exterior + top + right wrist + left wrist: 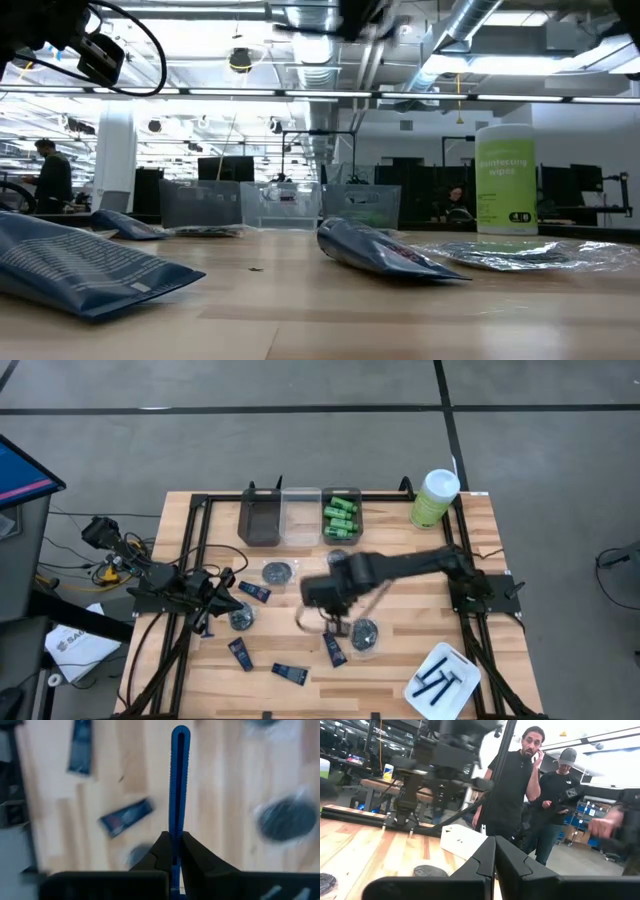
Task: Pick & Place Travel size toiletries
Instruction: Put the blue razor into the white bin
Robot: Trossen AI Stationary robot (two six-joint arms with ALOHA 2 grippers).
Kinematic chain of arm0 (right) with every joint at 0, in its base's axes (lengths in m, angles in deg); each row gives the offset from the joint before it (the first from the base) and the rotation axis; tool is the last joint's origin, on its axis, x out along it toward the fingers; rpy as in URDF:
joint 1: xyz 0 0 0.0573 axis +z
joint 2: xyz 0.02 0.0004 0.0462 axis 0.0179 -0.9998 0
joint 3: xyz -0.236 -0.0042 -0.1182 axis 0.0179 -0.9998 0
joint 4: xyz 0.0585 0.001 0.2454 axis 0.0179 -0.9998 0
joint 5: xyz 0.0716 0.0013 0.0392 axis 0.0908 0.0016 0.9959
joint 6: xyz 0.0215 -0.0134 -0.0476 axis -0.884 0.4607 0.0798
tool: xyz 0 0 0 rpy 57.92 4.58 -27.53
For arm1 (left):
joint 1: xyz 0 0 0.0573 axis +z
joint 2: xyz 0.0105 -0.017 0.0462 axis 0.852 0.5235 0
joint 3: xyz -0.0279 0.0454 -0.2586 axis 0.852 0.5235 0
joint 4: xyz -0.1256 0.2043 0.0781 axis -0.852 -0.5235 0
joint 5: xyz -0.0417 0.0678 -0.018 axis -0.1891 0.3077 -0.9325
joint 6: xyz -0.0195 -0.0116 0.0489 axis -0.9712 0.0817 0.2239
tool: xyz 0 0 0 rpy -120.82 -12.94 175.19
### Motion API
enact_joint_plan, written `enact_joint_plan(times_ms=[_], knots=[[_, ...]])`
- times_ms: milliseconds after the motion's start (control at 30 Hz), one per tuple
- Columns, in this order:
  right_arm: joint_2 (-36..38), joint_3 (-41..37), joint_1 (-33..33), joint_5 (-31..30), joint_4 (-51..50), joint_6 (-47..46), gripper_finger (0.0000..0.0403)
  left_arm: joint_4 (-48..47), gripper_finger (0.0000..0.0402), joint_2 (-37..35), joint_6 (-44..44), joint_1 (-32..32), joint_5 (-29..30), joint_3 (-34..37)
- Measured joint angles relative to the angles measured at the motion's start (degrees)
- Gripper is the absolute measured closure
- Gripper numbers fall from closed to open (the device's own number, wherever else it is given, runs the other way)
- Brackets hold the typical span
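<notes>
The right gripper [175, 851] is clamped on a thin blue razor [178, 780], held above the table [400, 660] just in front of the 3 bins [300, 515] (the green mini bottles [340, 518] fill the rightmost one). Left of those bins and nearer the table's front, the left gripper [495, 862] rests with fingers pressed together, holding nothing.

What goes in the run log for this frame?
right pincer: shut on blue razor, above table centre | left pincer: shut, waiting at left edge
</notes>
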Motion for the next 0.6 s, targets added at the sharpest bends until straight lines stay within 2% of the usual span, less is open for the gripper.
enact_joint_plan(times_ms=[267, 467, 600], knots=[[5.8, -1.2, 14.9, -2.9, -5.6, -23.9, 0.0396, 0.0, 0.0399, 0.0, 0.0, 0.0, 0.0, 0.0], [5.8, -4.9, 26.4, -3.5, -6.0, -48.5, 0.0394, 0.1, 0.0399, 0.0, 0.0, 0.0, 0.0, 0.0], [5.8, -9.2, 33.5, -3.5, -6.0, -69.2, 0.0394, 0.2, 0.0399, 0.0, 0.0, 0.0, -0.1, 0.0]])
